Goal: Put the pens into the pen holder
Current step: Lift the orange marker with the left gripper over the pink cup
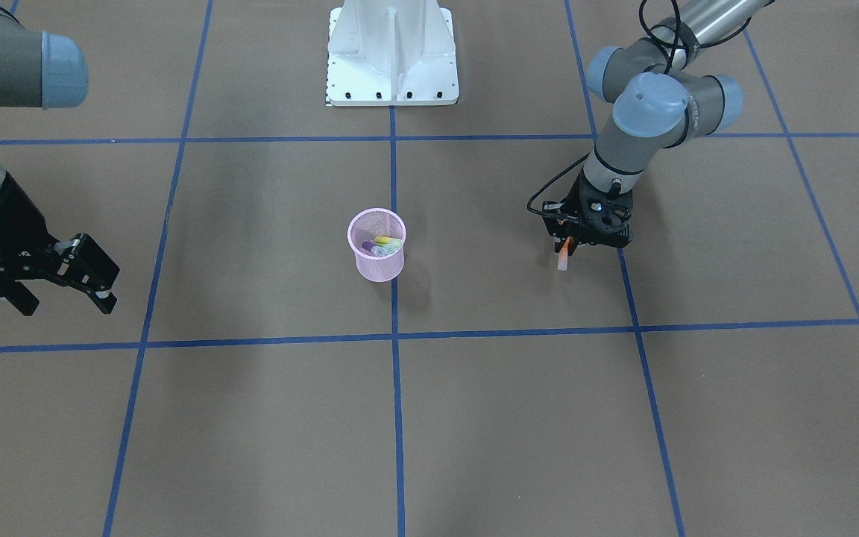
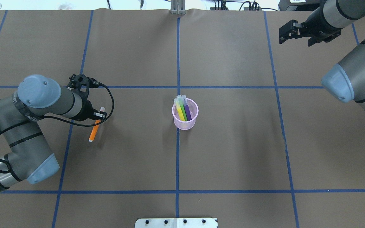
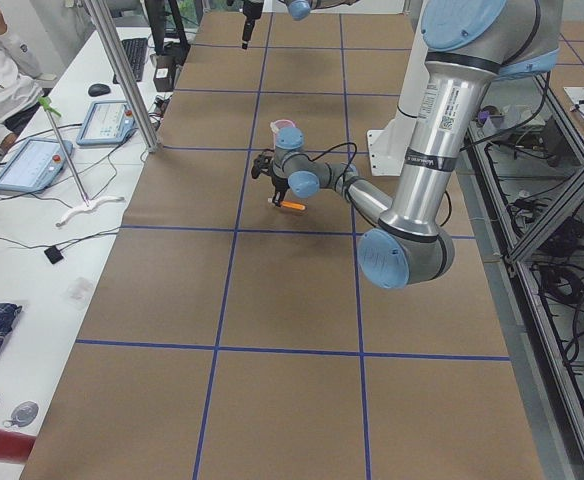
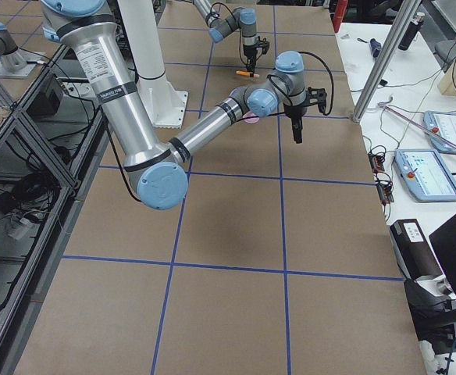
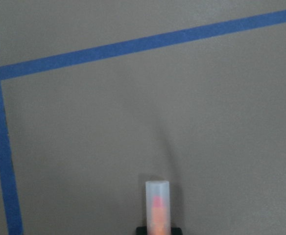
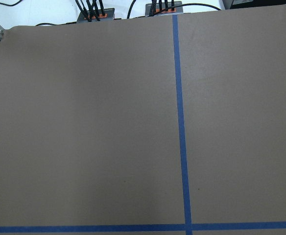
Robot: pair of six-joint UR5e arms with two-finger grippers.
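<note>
Nearest the lens: orange pen (image 5: 157, 208), pale cap forward, clamped in left gripper (image 2: 99, 114), well apart from pen holder (image 2: 184, 125), at its nine o'clock. Already standing inside: yellow pen (image 2: 178, 109), green pen (image 2: 182, 111), purple pen (image 2: 188, 111). Left to do, seemingly: carrying over and dropping that last one. Right gripper (image 1: 64, 298) spread wide, empty, at the holder's two o'clock. Count: four pens, one holder.

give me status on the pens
Left gripper shut on orange pen, right gripper open, empty. Three pens in holder. Nothing between pen and holder.
</note>
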